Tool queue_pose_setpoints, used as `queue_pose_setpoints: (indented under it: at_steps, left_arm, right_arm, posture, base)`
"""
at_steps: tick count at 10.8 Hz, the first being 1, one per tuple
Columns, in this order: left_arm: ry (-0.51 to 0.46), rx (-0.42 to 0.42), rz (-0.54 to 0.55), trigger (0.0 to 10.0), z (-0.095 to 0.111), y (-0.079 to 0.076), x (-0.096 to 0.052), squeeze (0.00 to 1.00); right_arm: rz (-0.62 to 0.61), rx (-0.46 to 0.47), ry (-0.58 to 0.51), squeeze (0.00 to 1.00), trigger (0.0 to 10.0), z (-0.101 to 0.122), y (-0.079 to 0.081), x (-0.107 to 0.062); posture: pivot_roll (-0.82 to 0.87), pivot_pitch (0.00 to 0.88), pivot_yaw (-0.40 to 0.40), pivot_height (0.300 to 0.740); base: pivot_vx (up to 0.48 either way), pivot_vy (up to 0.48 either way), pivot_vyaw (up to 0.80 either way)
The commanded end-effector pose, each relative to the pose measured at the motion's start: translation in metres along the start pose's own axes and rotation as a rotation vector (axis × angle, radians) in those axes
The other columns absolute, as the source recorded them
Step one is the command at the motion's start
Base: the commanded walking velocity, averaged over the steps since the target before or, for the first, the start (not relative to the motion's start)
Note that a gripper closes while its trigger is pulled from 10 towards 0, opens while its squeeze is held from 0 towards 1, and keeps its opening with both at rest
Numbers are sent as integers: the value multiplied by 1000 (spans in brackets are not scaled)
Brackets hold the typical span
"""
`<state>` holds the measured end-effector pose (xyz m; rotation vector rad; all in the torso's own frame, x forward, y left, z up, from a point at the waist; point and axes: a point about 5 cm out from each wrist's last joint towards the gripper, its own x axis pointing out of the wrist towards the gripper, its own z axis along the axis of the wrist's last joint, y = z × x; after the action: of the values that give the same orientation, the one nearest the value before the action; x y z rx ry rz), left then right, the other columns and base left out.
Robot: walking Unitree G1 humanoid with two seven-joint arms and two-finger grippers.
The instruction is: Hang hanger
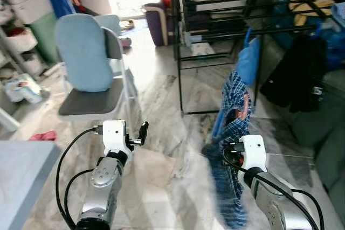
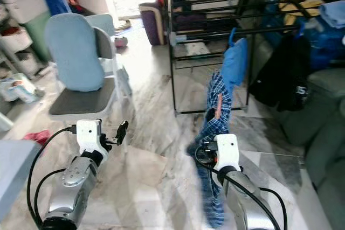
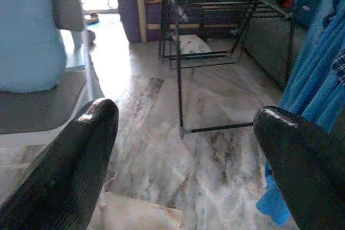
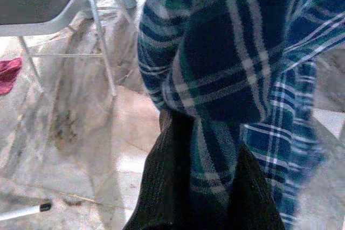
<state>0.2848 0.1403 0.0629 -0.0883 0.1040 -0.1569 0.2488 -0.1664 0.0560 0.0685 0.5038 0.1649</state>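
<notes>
A plaid shirt (image 1: 235,133) hangs from the right gripper (image 4: 202,149), whose two black fingers (image 4: 161,187) are closed on the blue-and-white cloth in the right wrist view; the hanger itself cannot be made out among the folds, apart from a small orange patch near the collar in the head views. The shirt trails down past the right arm toward the marble floor (image 1: 161,149). Beyond it stands a black drying rack (image 1: 215,20), with a bright blue garment (image 1: 249,63) hanging in front of it with the shirt and dark clothes (image 1: 299,74) hung further to the right. The left gripper (image 3: 183,149) is raised in front of the robot with its fingers (image 3: 75,160) spread wide apart and nothing between them, pointing toward the rack's foot. To the left, a grey folding chair (image 1: 94,100) carries a pale blue cushion (image 1: 81,52) against its back. A red rag (image 1: 44,135) lies on the floor near the chair's legs.
</notes>
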Motion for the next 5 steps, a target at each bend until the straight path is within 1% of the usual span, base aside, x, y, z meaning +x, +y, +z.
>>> queue_pose_setpoints:
  at_steps: [1,2,3,4,5]
  left_arm:
    - [-14,4,2,10000,4,1,3,0]
    - [-8,-7,-3,10000,2,-4,3,0]
    - [0,-6,-8,10000,-1,-6,4,0]
    - [2,-8,-10,10000,-1,-6,4,0]
    - [2,2,-10,10000,0,-4,6,0]
  right_arm:
    - [12,-8,-20,0,10000,8,4,2]
    - [16,-4,-16,0,10000,7,4,2]
    - [46,4,-3,0,10000,5,6,3]
    - [127,-8,33,0,10000,1,14,3]
    - [182,-28,93,0,10000,-7,20,3]
  posture:
    - [-242,0,101,740]
    - [-248,0,105,740]
    - [-249,0,109,740]
    - [-248,0,115,740]
    - [-247,0,116,740]
  base:
    - [262,0,0]
    - [296,0,0]
    - [322,0,0]
    - [341,0,0]
    - [371,255,0]
